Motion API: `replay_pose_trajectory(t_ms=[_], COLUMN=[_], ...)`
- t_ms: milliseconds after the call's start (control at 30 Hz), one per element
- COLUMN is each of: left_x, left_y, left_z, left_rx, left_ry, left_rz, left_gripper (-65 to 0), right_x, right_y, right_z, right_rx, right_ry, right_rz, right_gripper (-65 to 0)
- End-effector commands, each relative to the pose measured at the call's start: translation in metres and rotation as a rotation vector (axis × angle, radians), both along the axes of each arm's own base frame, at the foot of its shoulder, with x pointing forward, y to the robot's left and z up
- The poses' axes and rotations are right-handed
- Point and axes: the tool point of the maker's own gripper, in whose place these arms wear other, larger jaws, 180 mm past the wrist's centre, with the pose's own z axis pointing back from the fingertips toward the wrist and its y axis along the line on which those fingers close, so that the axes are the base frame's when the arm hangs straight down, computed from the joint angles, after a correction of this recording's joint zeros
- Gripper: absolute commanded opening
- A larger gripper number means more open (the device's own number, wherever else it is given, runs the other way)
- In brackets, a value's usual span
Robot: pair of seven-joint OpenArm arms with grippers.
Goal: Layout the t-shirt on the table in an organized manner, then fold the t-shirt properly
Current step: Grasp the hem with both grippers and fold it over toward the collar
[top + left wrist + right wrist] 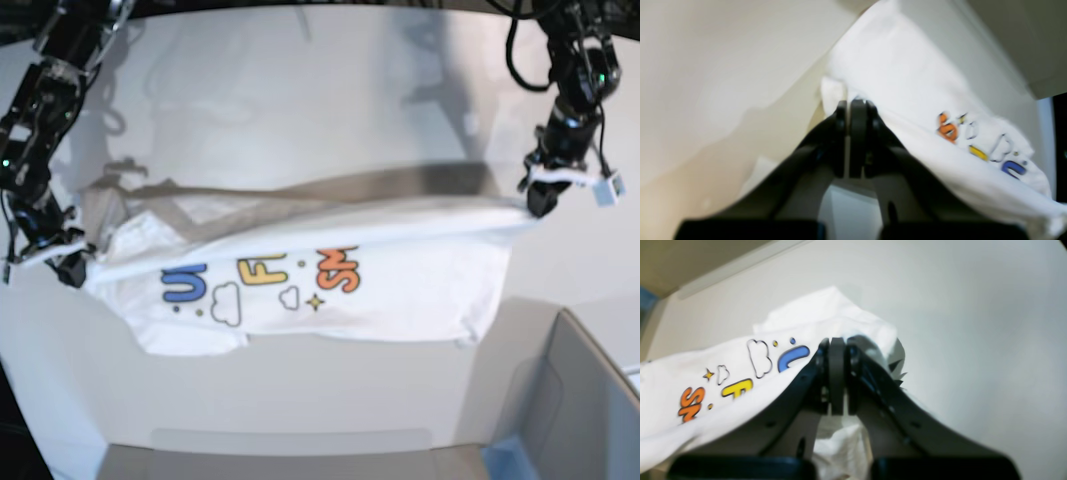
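The white t-shirt (400, 285) with its colourful letters, clouds and stars is stretched out between my two grippers, and its lower part hangs down towards the table (300, 100). At the right of the base view, my left gripper (540, 200) is shut on one end of the shirt. The left wrist view shows its jaws (851, 103) pressed together on white cloth (907, 83). My right gripper (72, 268), at the left of the base view, is shut on the other end. In the right wrist view, cloth (690, 373) bunches around its closed tips (836, 341).
A grey box-like corner piece (575, 400) stands at the front right, with something blue (510, 462) at its base. The shirt's shadow falls across the table behind it. White tabletop (973, 306) spreads beyond the shirt in both wrist views.
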Motion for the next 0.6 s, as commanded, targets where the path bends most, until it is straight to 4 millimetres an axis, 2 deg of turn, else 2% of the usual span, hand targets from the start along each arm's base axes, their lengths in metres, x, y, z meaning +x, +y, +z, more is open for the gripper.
replay_pose_trajectory(t_ms=[0,100,200,267,333,467,567], left_x=[0.013,0.049,0.083,0.099,0.106,0.106,0.104], left_y=[-0.001,-0.003,0.000,-0.004,-0.006,-0.013,-0.008], left_z=[0.007,0.005,-0.009,-0.019,-0.024,-0.027,-0.031], left_rx=[-0.003,-0.071,-0.139,-0.169,-0.169,-0.168,-0.189], left_ry=[-0.017,0.000,0.042,0.081,0.118,0.140,0.166], left_rz=[-0.020,-0.038,-0.030,-0.043,-0.067,-0.093,-0.049], left_gripper=[-65.0,-65.0,-65.0,-64.8,-60.1,-46.8,-42.3], right_x=[0.013,0.028,0.040,0.043,0.044,0.043,0.043], right_y=[-0.011,-0.013,-0.007,-0.001,0.008,0.009,0.008], right_z=[0.026,0.021,0.011,0.006,0.004,-0.001,-0.001], right_rx=[-0.013,-0.010,-0.060,-0.073,-0.068,-0.062,-0.065], right_ry=[-0.080,-0.056,-0.007,0.009,0.009,0.020,0.021], right_rz=[-0.018,-0.016,0.006,0.021,0.032,0.034,0.033], right_gripper=[-65.0,-65.0,-65.0,-65.0,-65.0,-65.0,-65.0])
